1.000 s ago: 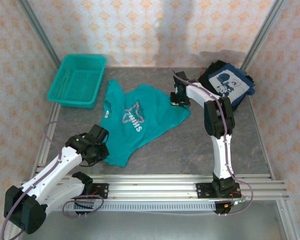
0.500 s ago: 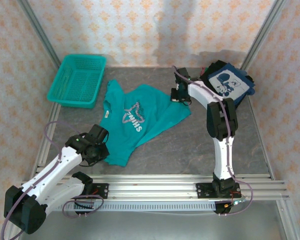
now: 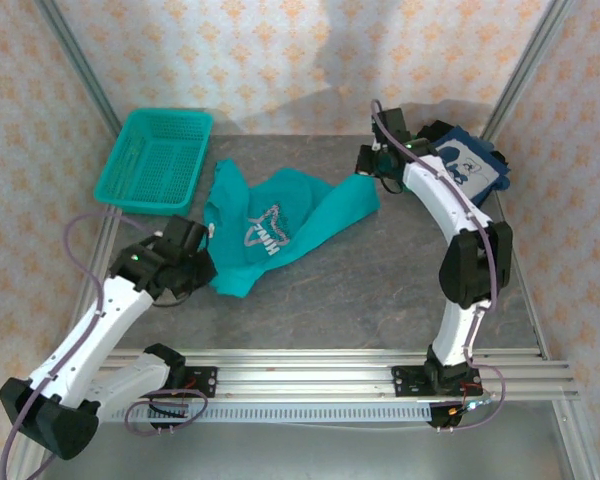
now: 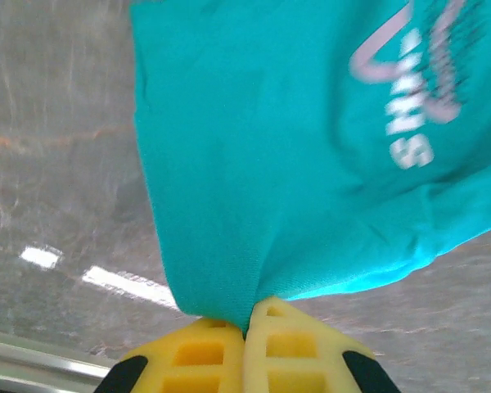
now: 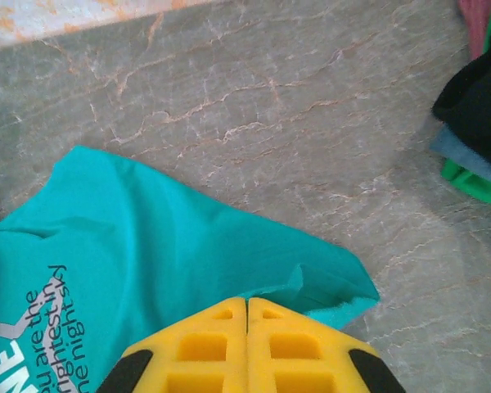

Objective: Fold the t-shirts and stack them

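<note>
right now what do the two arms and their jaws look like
Both the left arm and right arm have white tubular links joined by bulky black joints, on black bases bolted to a silver rail. A mauve cable loops along each. The jaws are bright yellow blocks with moulded rectangular pockets and black outer corners.

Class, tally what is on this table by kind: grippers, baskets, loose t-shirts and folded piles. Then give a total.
Grippers: 2 (left gripper, right gripper)
Baskets: 1 (teal basket)
Loose t-shirts: 1 (teal t-shirt)
Folded piles: 1 (dark folded pile)
Total: 5
</note>
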